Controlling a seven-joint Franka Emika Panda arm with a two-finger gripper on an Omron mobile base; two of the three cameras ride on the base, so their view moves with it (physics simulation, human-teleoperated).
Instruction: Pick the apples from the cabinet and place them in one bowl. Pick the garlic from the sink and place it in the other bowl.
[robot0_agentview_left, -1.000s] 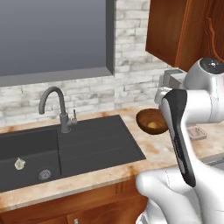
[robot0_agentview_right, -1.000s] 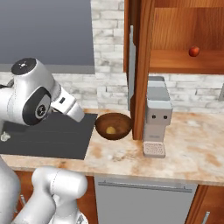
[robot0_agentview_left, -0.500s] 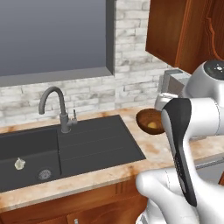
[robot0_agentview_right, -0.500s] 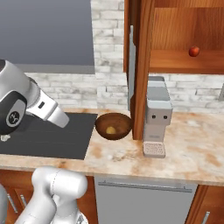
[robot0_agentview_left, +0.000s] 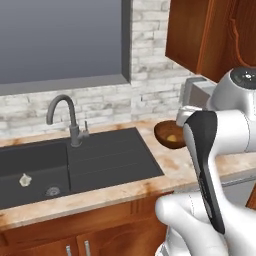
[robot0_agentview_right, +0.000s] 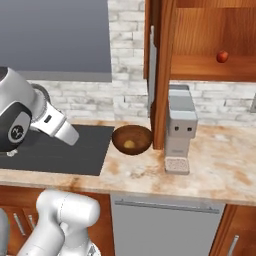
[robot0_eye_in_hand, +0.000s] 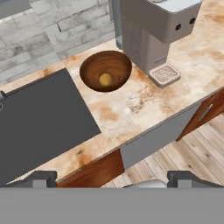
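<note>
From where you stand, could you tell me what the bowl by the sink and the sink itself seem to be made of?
The bowl looks like glossy reddish-brown wood: faint grain rings and a soft sheen on its inner wall. The sink looks like matte black composite or stone, perhaps coated metal: flat, even colour with no reflections.

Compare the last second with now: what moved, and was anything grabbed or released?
The arm moved, and my base rolled back a little: in the right base view its forearm swung left and lower, off the bowl toward the sink. Nothing was grabbed or released. The yellow-green apple stays in the bowl, the red apple on the cabinet shelf, the garlic in the sink basin.
</note>
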